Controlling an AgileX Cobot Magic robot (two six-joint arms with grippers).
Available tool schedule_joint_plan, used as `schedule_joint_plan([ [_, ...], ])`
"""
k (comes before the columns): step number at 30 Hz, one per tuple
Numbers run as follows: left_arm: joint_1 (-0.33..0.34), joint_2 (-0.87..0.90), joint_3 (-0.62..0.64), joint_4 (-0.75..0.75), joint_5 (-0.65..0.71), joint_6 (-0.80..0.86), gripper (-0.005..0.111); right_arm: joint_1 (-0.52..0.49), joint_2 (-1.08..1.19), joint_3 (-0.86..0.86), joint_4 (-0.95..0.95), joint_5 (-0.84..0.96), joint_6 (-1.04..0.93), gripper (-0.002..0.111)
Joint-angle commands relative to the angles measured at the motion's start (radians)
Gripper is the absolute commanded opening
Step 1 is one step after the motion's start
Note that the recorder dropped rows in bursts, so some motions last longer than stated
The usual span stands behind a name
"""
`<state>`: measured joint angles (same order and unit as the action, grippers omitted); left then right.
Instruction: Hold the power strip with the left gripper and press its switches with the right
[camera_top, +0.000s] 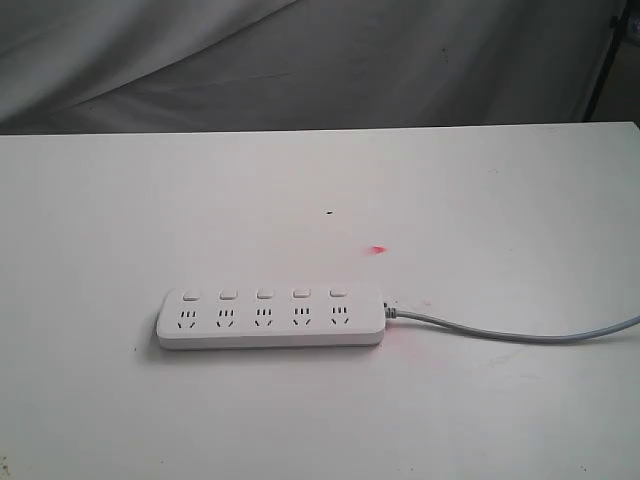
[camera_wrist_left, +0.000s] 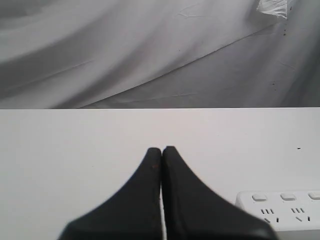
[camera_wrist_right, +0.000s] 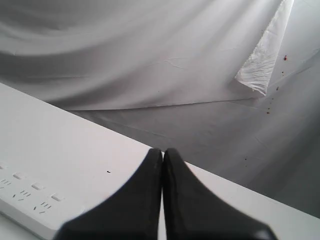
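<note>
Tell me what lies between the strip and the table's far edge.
In the exterior view, the table beyond the strip is bare except for a red spot and, farther back, a tiny dark speck.

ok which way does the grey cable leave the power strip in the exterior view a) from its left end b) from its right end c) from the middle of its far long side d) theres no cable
B: the grey cable comes out of the right end of the power strip and runs off the picture's right edge.
</note>
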<state>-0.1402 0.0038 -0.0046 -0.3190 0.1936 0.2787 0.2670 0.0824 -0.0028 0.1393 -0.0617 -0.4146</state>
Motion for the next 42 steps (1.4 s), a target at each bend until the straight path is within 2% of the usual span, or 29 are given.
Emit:
schedule_joint_plan([
  [1,0.001,-0.004,0.005,0.0,-0.005,-0.009,0.0,0.001,-0.005,0.003,-0.005,-0.001,0.004,0.0],
  [12,0.001,0.023,-0.008,0.0,0.018,-0.009,0.0,0.001,-0.005,0.003,-0.005,-0.001,0.004,0.0],
  [19,0.001,0.315,-0.25,0.0,0.065,-0.009,0.0,0.001,-0.005,0.003,-0.005,-0.001,0.004,0.0],
  [24,0.001,0.446,-0.358,0.0,0.065,-0.009,0.0,0.001,-0.005,0.003,-0.005,-0.001,0.004,0.0],
  [42,0.001,0.461,-0.368,-0.014,0.073,-0.009,0.0,0.001,-0.005,0.003,-0.005,-0.001,0.004,0.0],
])
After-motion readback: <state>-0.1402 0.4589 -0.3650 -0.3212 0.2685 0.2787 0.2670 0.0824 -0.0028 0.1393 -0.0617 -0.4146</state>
